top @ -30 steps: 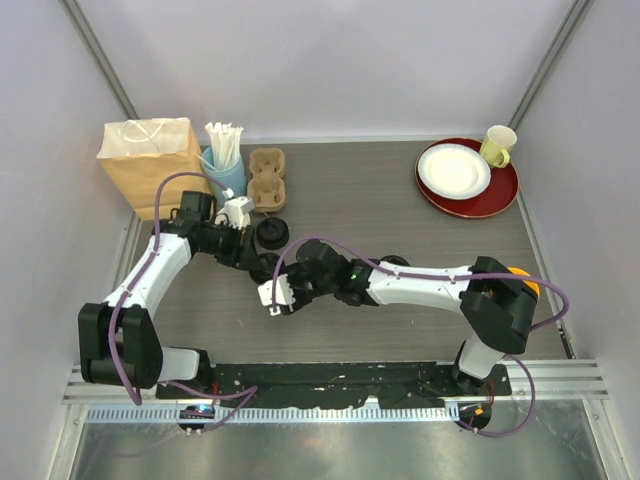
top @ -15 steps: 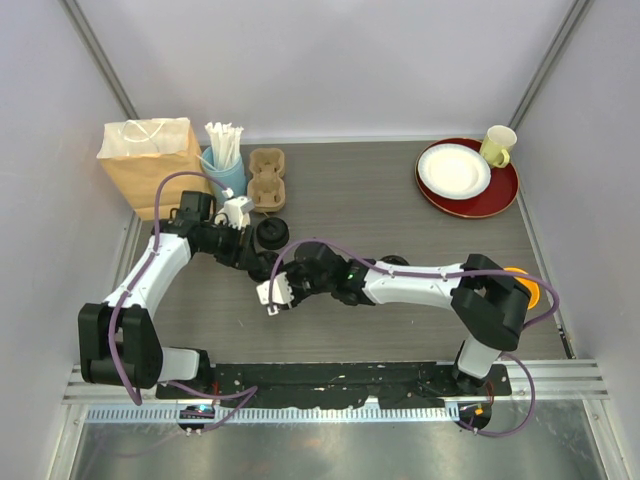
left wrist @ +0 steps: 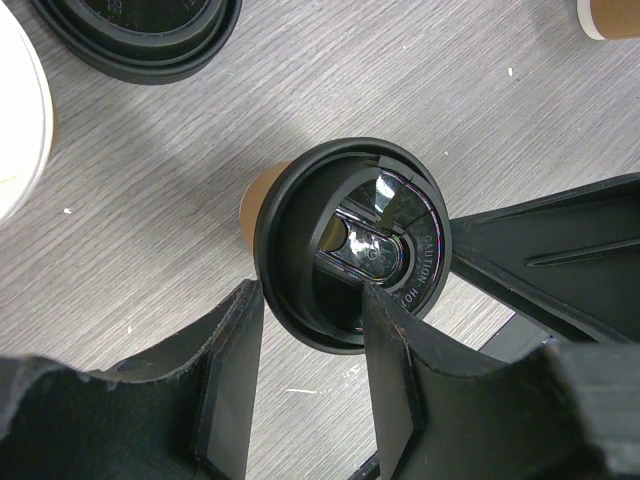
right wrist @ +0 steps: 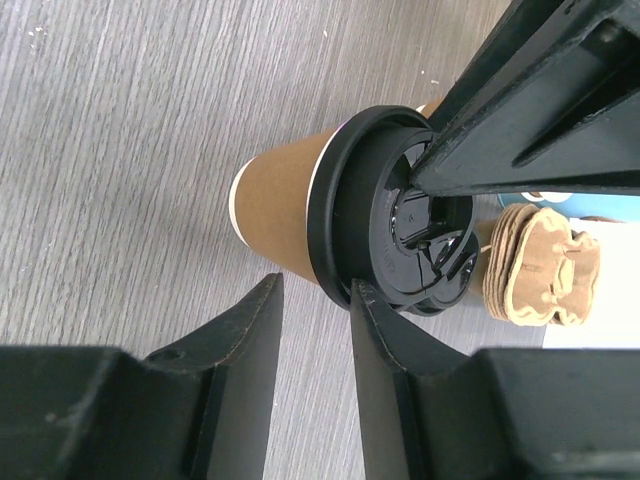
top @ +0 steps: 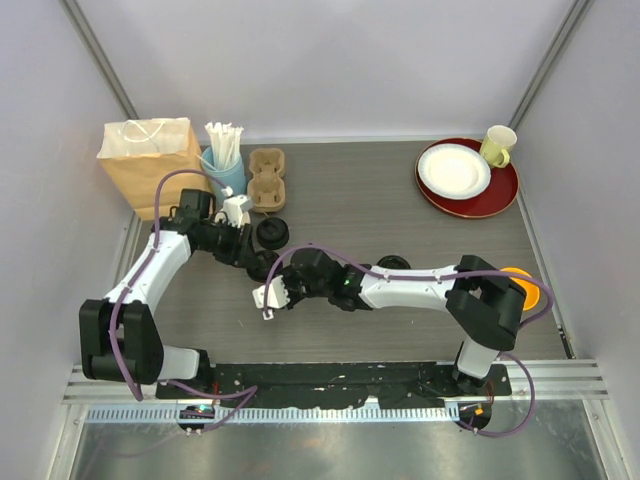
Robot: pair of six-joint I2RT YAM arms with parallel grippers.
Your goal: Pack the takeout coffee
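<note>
Top external view: across the grey table (top: 400,220), the right arm (top: 420,285) has swung a little further left and nearer over the last second, while the left arm (top: 160,265) has hardly stirred. The paper bag (top: 150,160) stands at the far left, with the pulp carrier (top: 267,178) just right of it and holding no cup yet. One kraft cup (right wrist: 285,215) stands on the table left of centre, near of the carrier, hemmed in by both grippers. Its black lid (left wrist: 345,240) is on. The left gripper (left wrist: 312,295) has its jaws apart, one finger outside the rim and one over the lid top, and it doesn't look clamped. The right gripper (right wrist: 315,287) has narrowed but is open, with nothing between its fingers and one fingertip at the lid's rim. To my eye they are steadying the lid, and moving the cup to the carrier is yet to come.
</note>
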